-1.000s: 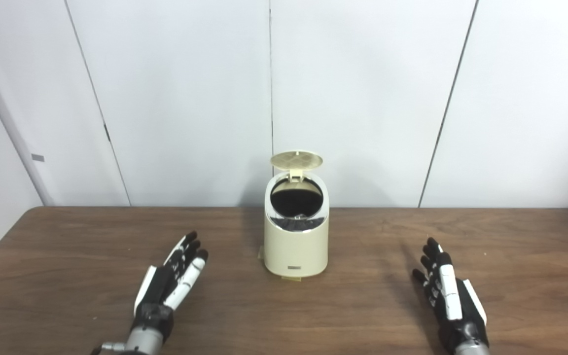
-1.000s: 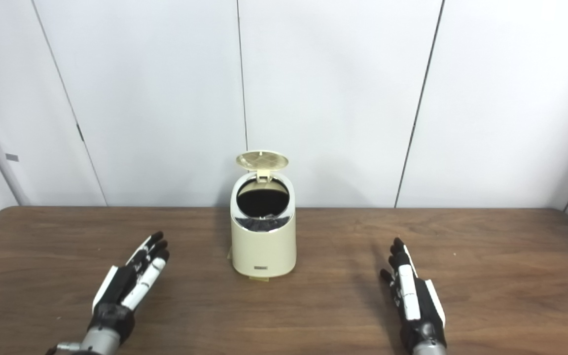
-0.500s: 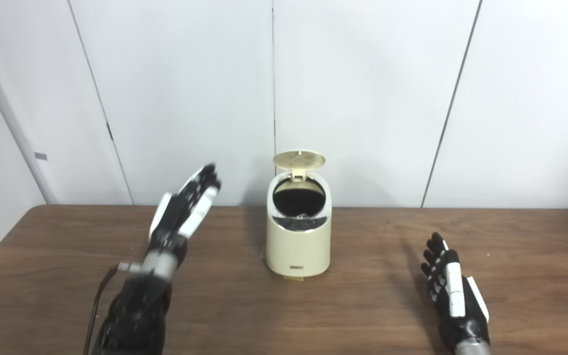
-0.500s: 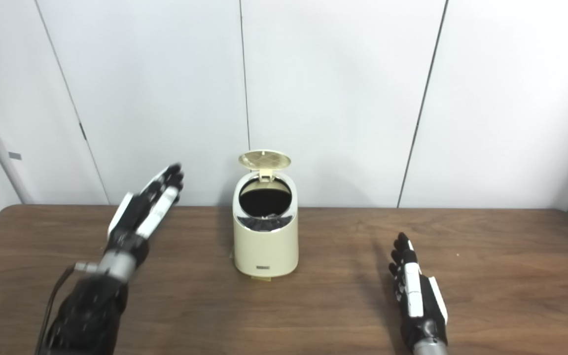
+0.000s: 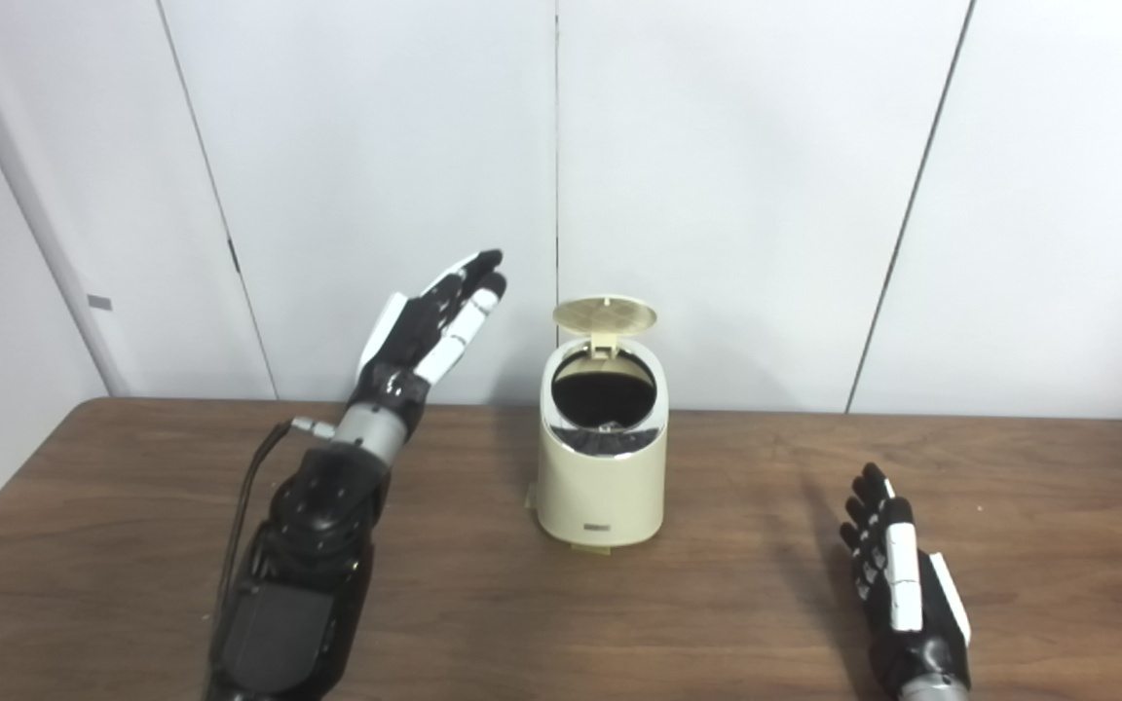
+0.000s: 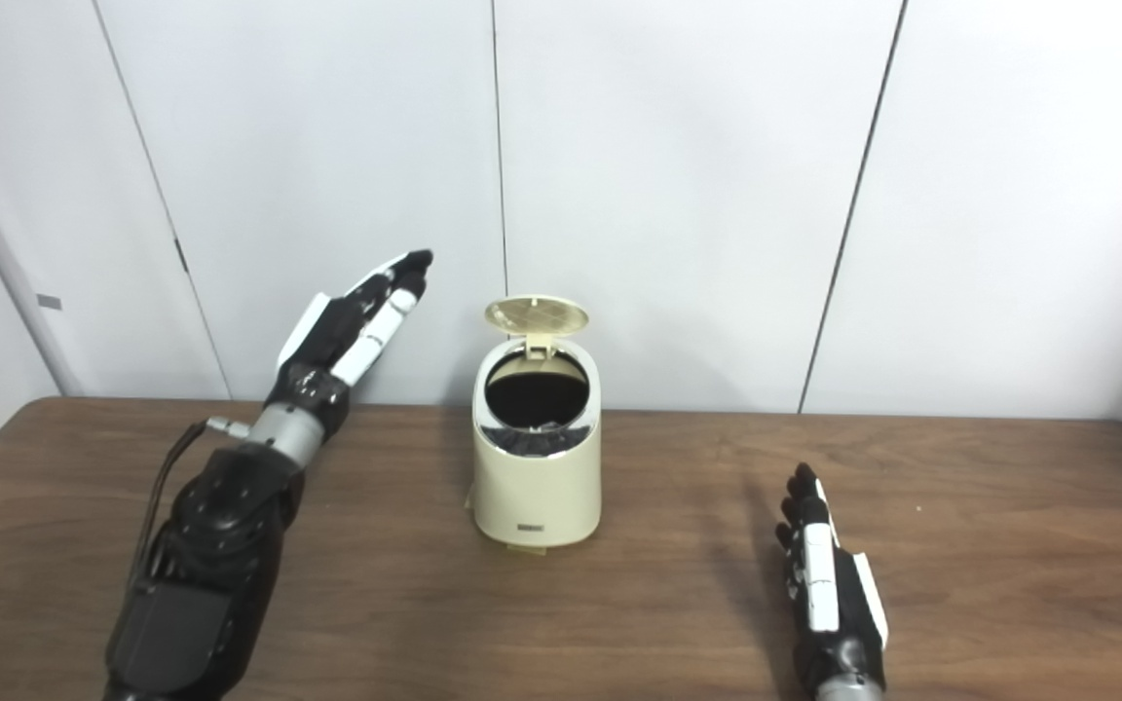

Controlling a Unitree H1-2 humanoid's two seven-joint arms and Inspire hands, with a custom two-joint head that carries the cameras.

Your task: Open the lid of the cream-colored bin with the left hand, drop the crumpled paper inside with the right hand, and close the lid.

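Bin [image 5: 602,458] stood mid-desk [image 5: 132,545], lid [image 5: 605,313] tipped up at the back. Left hand [image 5: 430,321] was raised, fingers extended, empty, just left of the lid and about level with it: nearer by far. Right hand [image 5: 897,584] was turned on its side, fingers straight, empty, low right. No paper visible; probably already inside.

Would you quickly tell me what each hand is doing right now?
Left hand: open, empty, raised beside the bin.
Right hand: open, empty, low over the table.
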